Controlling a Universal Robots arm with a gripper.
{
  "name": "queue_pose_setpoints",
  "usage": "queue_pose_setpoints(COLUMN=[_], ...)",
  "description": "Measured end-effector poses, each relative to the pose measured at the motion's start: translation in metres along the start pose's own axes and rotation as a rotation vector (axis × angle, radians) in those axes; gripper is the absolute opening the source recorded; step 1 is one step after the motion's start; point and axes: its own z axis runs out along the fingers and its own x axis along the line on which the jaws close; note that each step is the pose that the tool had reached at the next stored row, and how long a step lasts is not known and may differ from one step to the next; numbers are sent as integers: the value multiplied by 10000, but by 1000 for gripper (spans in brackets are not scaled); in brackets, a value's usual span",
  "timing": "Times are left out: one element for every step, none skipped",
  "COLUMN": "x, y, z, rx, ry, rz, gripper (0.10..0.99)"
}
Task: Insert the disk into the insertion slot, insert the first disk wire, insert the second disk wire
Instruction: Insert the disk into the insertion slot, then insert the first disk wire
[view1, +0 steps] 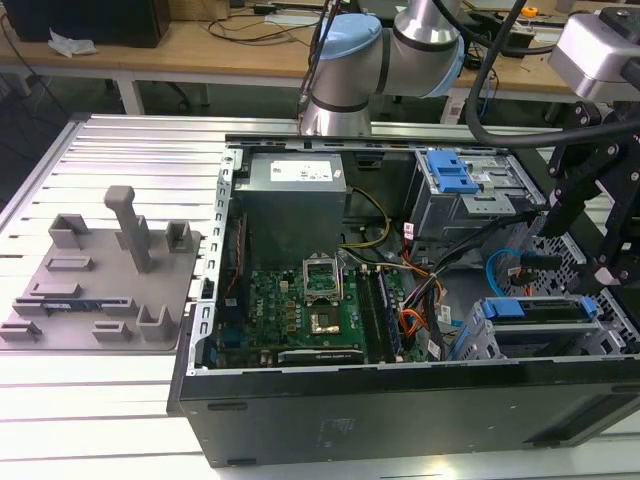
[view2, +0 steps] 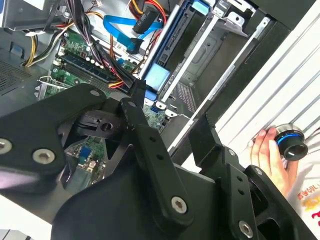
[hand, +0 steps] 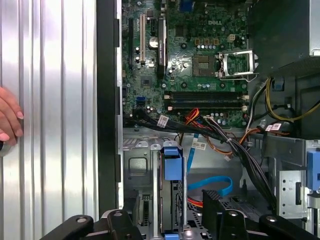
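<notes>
The disk (view1: 532, 309) lies in the insertion slot (view1: 492, 342), a low grey cage at the case's corner on the exterior view's right; its blue carrier edge shows. My black gripper (view1: 603, 245) hangs just above and beyond that cage, open, with nothing between its fingers. In the first wrist view the carrier's blue tab (hand: 171, 161) sits between the cage rails, and my gripper (hand: 170, 222) straddles that line from a short way off. A loose blue flat cable (hand: 216, 184) curls beside the cage. The second wrist view has the blue carrier (view2: 158, 76) past my gripper (view2: 167, 107).
The open computer case (view1: 400, 400) rests on a ribbed aluminium table (view1: 130, 160). A taller grey bay with a blue latch (view1: 449, 172) stands behind the cage. Bundled wires (hand: 235, 142) cross the motherboard (hand: 200, 45). A person's hand (view2: 270, 152) rests on the table near the case. A grey fixture (view1: 100, 265) lies at the exterior view's left.
</notes>
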Motion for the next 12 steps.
queue_pose_setpoints(x=[0, 0, 0, 0, 0, 0, 0, 0, 0, 0, 0, -5], y=[0, 0, 0, 0, 0, 0, 0, 0, 0, 0, 0, 0], z=[0, 0, 0, 0, 0, 0, 0, 0, 0, 0, 0, 1], rx=[0, 0, 0, 0, 0, 0, 0, 0, 0, 0, 0, 0], ry=[5, 8, 11, 13, 15, 20, 24, 27, 29, 34, 37, 47], rz=[0, 0, 0, 0, 0, 0, 1, 0, 0, 0, 0, 1], gripper=[620, 620, 620, 620, 620, 620, 620, 620, 620, 620, 620, 620])
